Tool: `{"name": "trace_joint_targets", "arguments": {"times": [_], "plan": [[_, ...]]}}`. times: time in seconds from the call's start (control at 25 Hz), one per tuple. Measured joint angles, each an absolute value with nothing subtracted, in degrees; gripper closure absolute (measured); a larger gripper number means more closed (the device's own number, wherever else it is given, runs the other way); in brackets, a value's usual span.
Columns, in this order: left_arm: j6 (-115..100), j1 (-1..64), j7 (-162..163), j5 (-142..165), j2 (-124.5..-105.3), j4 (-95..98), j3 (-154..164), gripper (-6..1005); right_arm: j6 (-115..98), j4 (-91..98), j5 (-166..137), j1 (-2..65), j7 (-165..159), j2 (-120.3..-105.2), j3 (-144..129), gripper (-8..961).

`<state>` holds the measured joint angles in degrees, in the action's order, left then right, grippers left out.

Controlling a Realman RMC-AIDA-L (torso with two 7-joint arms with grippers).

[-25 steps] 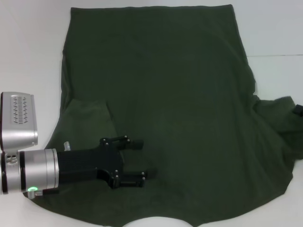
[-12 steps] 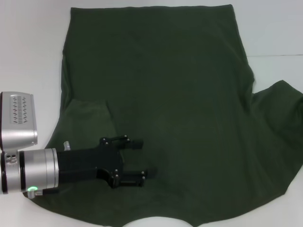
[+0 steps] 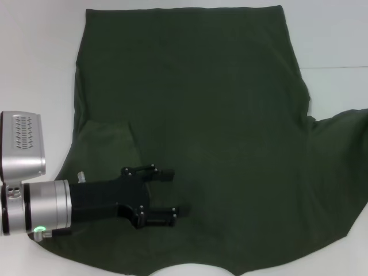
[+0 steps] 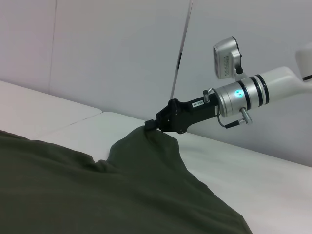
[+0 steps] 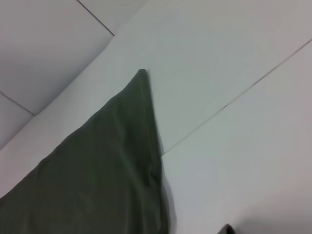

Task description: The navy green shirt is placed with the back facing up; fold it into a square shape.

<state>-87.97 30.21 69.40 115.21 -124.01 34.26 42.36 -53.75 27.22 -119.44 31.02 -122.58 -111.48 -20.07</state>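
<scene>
From the head, the shirt (image 3: 195,132) is seen spread flat on the white table (image 3: 34,57) with the left claw (image 3: 170,193) parted above it; from the left wrist, the soft sleeve is pinched by the right claw (image 4: 150,126), best gripped at edges

The navy green shirt (image 3: 207,138) is soft, matt cloth with a faintly napped, even weave. It lies on a table (image 3: 34,57) of smooth white board with a dull sheen. The left gripper (image 3: 169,192) is matt black plastic or painted metal; its wrist is brushed silver metal. The right gripper (image 4: 150,126) shows the same finishes
</scene>
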Motion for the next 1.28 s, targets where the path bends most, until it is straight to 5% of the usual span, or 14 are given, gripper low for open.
{"name": "trace_joint_targets", "arguments": {"times": [1.0,1.28], "plan": [[-87.98,30.52,70.19,115.13,-124.01,34.27,42.36,141,-65.59,27.41,-119.54,33.49,-123.27,-110.27,-20.84,903],[-87.84,30.65,70.22,115.13,-124.02,34.27,42.36,140,-67.54,27.36,-119.57,38.94,-125.04,-111.53,-27.17,898]]}}
